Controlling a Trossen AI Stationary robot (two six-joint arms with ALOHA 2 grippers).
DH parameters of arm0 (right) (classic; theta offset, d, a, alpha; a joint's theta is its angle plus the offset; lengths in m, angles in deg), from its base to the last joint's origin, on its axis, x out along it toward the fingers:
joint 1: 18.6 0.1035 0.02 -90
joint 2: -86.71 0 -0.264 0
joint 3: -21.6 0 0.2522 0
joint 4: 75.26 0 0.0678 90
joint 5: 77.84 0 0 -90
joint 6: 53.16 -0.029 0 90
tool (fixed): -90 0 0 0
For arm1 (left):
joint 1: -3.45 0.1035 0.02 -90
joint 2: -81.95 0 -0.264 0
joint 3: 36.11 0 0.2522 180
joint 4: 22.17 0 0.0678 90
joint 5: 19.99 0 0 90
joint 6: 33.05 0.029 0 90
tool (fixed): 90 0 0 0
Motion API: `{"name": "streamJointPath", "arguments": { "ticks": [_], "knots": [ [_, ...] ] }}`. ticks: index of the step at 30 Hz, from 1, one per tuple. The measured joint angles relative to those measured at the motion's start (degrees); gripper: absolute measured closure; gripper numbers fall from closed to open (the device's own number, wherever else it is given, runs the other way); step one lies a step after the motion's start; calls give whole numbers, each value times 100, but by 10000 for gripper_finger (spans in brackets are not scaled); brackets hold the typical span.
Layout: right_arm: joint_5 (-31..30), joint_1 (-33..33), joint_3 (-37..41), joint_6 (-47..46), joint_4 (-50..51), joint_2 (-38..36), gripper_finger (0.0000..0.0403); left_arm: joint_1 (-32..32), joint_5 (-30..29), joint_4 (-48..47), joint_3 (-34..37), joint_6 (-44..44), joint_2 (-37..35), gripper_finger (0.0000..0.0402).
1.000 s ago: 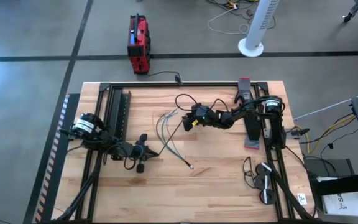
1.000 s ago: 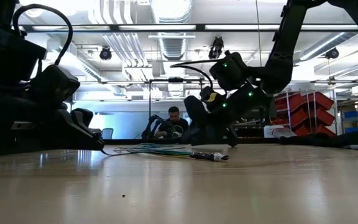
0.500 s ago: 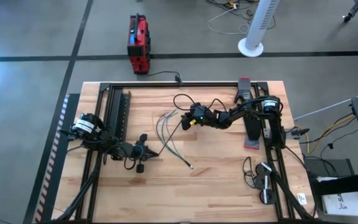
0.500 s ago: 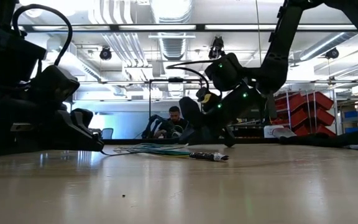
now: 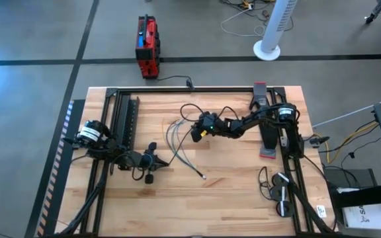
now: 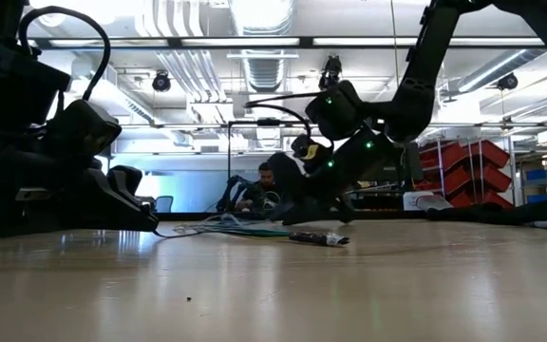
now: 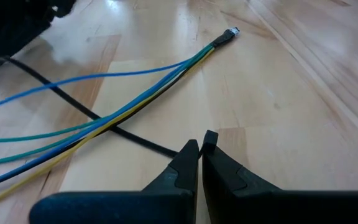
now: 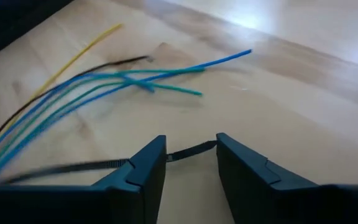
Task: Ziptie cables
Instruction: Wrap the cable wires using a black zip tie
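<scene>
High view: the cables (image 5: 179, 140) lie fanned out just left of the frame's centre. The right gripper (image 5: 195, 131) sits at their right edge with its fingers parted, a thin black zip tie (image 8: 188, 150) spanning the gap; it looks pinched at one end, though I can't be sure. The left gripper (image 5: 152, 158) waits at lower left, its fingers pressed together on the other end of the tie. The risk I see: the tie slides over the splayed wires and catches only some, because the loose ends spread apart.
</scene>
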Motion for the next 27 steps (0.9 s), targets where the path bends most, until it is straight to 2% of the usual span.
{"name": "streamJointPath", "arguments": {
  "ticks": [9,14,27],
  "knots": [
    [159,26,4,115,-190,-7,268,0,1,-25,0,-9,0,402],
    [511,-11,7,-427,-222,-55,267,-1,2,-33,0,-58,0,402],
    [575,-156,-9,-1481,-238,-133,290,1,2,-33,0,-93,0,402]
  ]
}}
